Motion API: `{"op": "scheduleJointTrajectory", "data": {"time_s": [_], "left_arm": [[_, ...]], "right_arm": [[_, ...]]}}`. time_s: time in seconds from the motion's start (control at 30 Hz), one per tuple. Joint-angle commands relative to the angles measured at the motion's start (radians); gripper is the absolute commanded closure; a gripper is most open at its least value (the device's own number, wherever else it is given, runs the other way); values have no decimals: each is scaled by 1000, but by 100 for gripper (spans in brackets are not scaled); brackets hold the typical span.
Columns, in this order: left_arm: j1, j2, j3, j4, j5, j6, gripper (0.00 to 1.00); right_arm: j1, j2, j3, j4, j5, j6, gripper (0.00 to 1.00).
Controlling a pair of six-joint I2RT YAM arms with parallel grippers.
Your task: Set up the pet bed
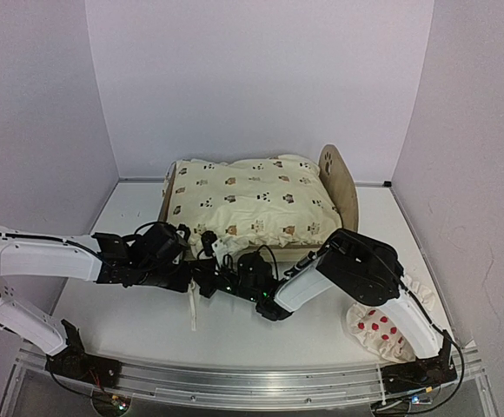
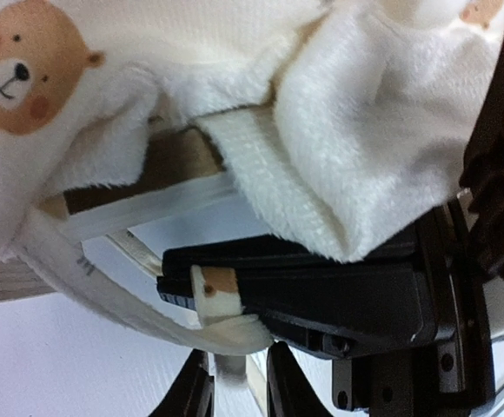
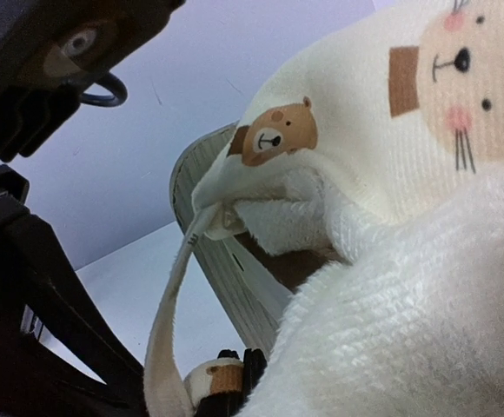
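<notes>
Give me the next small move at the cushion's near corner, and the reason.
Probably the right gripper should draw the tie strap down against the pet bed frame. Its jaws are shut on the strap partway along, and the strap hangs loose from the cushion corner, not yet fastened to the wood.

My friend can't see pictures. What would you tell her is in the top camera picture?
The robot's left arm and right arm meet at the front edge of a cream animal-print cushion lying on a small wooden pet bed. A white pillow with red dots lies on the table beside the right arm's base.
</notes>
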Motion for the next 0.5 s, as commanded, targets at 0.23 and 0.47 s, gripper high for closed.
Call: {"op": "scheduleJointTrajectory", "data": {"time_s": [0.23,0.47], "left_arm": [[-1,-66,1,-180,12,-69,29],[-4,24,-16,-113,128,-50,38]], "right_arm": [[0,-23,-23,56,96,26,100],[30,-51,-50,23,182,-21,100]]}}
